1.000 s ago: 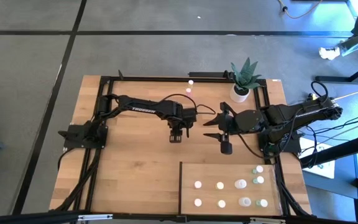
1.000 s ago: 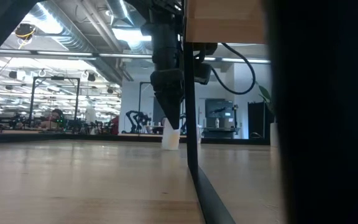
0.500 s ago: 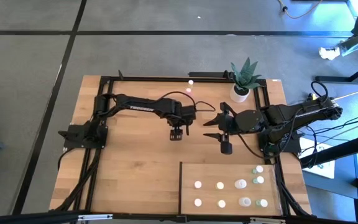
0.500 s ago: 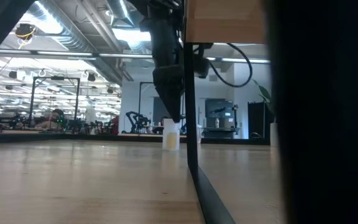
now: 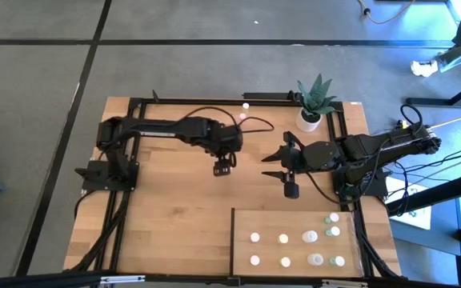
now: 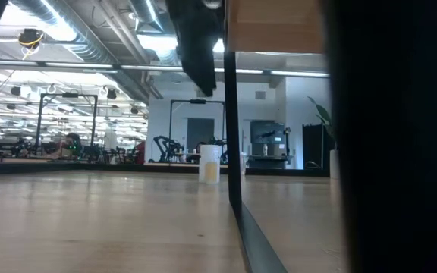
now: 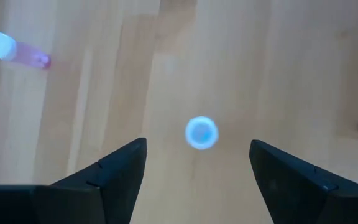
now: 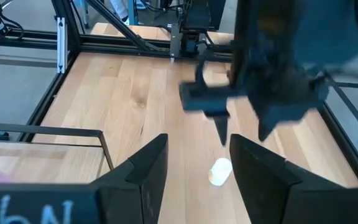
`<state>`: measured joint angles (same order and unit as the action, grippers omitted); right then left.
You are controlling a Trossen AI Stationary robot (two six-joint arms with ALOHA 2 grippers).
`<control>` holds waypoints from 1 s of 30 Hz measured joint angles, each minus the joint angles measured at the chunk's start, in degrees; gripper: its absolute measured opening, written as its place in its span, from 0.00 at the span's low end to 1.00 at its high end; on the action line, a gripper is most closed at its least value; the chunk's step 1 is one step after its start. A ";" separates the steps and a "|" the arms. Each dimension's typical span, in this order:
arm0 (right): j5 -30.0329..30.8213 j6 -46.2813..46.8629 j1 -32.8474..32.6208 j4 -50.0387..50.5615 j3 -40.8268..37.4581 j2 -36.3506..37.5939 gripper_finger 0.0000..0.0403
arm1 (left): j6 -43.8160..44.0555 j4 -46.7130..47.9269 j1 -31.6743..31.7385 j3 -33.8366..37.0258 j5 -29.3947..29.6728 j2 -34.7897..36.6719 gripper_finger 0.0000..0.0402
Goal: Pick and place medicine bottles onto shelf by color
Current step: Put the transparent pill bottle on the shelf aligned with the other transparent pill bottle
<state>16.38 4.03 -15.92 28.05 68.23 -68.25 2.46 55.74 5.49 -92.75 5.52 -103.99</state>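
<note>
Our left pincer hangs open over a lone medicine bottle standing free on the tabletop. Our right pincer, jaws parted and empty, waits just beside. On the shelf we count nine more medicine bottles, all upright.
</note>
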 joint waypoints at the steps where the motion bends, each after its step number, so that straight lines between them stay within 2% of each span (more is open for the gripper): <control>1: -0.01 0.00 0.00 0.02 0.00 0.00 0.43 | 0.41 0.22 -0.40 0.00 0.01 0.93 0.69; 9: 0.00 0.00 0.01 0.02 0.00 0.00 0.43 | 3.79 1.89 -5.67 0.00 0.61 8.09 0.69; 20: -0.02 0.14 0.02 -1.80 0.02 0.00 0.43 | 16.90 6.21 -16.43 0.00 10.86 14.97 0.69; 30: -0.04 4.89 0.02 -2.25 0.00 -0.06 0.43 | 31.89 11.58 -24.29 0.00 19.29 18.75 0.69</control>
<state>16.34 8.92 -15.90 25.80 68.23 -68.31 34.35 67.32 -18.79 -92.75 24.81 -85.24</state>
